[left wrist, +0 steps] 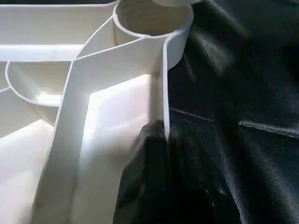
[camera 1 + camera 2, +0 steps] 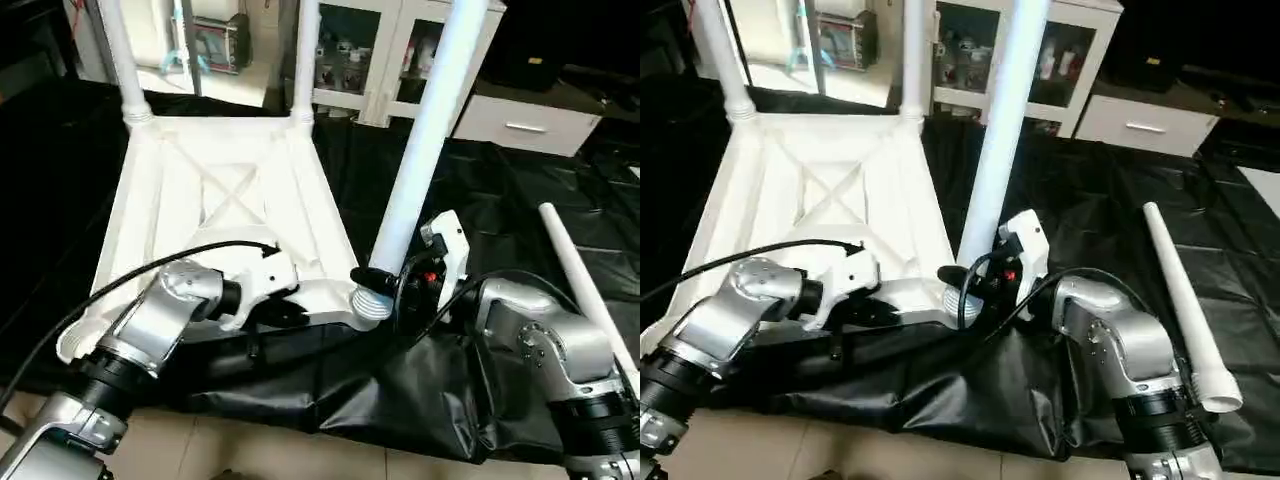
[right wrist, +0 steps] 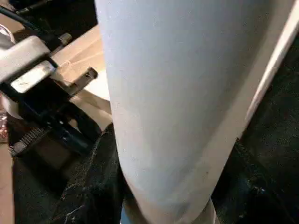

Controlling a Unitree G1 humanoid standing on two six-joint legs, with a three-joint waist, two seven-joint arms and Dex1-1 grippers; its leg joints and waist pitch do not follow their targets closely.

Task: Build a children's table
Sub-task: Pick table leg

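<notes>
Two legs [image 2: 124, 55] stood seated in the far sockets while the right gripper [image 2: 385, 285], fingers clasped on a third leg [image 2: 425, 135], worked it into the near socket [image 2: 368, 303]. The left gripper [image 2: 285, 305], fingers pinched on the table top [image 2: 170, 190] rim, steadied it; holding the leg plumb while pressing would seat it best.

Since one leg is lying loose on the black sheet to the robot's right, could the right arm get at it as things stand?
Probably not yet: the right gripper is busy at the base of the third leg in its corner socket. Otherwise the loose leg lies unobstructed beside that arm.
</notes>
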